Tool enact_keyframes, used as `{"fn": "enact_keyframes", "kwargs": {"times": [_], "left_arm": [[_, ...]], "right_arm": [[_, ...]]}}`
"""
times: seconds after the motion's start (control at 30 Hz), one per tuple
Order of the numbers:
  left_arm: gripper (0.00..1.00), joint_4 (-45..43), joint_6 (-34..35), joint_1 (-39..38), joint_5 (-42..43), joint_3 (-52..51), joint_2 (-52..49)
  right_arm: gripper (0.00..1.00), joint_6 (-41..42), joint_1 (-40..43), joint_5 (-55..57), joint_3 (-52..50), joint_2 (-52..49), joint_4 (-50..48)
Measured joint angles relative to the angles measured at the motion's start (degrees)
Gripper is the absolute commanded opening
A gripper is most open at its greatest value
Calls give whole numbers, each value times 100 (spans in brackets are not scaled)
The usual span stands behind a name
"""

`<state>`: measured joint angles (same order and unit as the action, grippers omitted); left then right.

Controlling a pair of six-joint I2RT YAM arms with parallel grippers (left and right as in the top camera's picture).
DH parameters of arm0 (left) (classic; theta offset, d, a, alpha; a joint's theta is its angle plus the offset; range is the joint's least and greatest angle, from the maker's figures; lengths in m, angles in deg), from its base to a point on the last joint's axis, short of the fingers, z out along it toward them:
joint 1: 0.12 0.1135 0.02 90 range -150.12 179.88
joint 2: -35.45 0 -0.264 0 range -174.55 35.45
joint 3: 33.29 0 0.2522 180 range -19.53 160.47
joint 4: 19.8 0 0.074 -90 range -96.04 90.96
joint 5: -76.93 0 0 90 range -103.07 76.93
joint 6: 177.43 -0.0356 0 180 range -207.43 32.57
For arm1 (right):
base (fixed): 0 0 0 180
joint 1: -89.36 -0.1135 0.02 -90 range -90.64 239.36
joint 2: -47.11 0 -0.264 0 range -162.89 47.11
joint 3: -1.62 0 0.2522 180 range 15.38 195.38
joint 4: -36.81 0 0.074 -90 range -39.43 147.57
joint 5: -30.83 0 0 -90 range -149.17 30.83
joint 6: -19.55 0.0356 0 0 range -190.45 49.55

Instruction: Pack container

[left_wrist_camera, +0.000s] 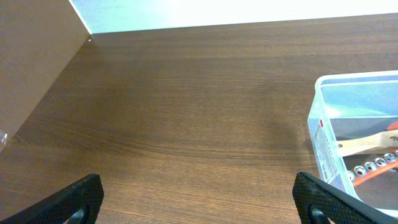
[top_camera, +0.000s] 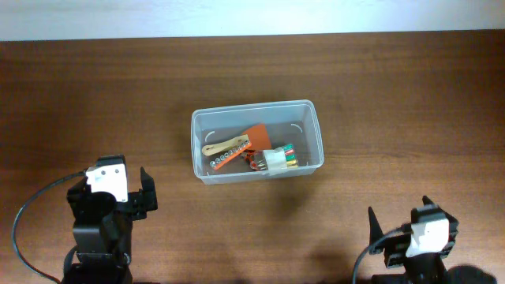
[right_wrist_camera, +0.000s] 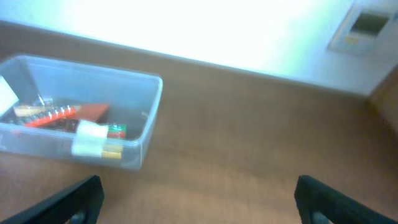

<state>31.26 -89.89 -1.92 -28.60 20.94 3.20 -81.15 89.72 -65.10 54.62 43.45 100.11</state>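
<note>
- Clear container [top_camera: 252, 107] near the middle of the wooden surface [top_camera: 394, 87], upright and open on top, long side running across. Ahead of both hands and well apart from them.
- Inside, bunched toward the near wall: a pale wooden stick [top_camera: 227, 145], a flat orange piece [top_camera: 257, 136], an orange strip of small metal sockets [top_camera: 224, 161], and a white-wrapped bundle [top_camera: 278, 159] with coloured ends. All laid flat and overlapping, likely so as to sit below the rim.
- Left hand [left_wrist_camera: 199, 208] raised at the near left, fingers spread wide with nothing between them. Mostly bare wood in its wrist view, with a corner of the container at the right edge.
- Right hand [right_wrist_camera: 199, 205] raised at the near right, likewise wide open and holding nothing. Container off to its left in a blurred wrist view.
- No loose item to be seen on the surface outside the container, so packing judged done or nearly so. No lid in view, so cannot tell whether closing is wanted.
- Both hands clear of the container, probably to avoid knocking its light plastic walls.
</note>
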Motion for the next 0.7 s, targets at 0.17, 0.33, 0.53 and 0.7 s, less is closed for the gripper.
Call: {"fn": "enact_keyframes", "kwargs": {"times": [0.17, 0.33, 0.53, 0.7], "left_arm": [[99, 4, 0, 0, 0, 0, 0], [99, 15, 0, 0, -2, -9, -4], [99, 15, 0, 0, -17, -11, -4], [99, 15, -2, 0, -17, -11, -4]], "right_arm": [[99, -2, -33, -42, -892, 299, -1394], [99, -118, -238, -44, -2094, 297, -3104], [99, -289, -308, 11, -3045, 297, -4057], [99, 120, -310, 411, -3475, 297, -4006]]}}
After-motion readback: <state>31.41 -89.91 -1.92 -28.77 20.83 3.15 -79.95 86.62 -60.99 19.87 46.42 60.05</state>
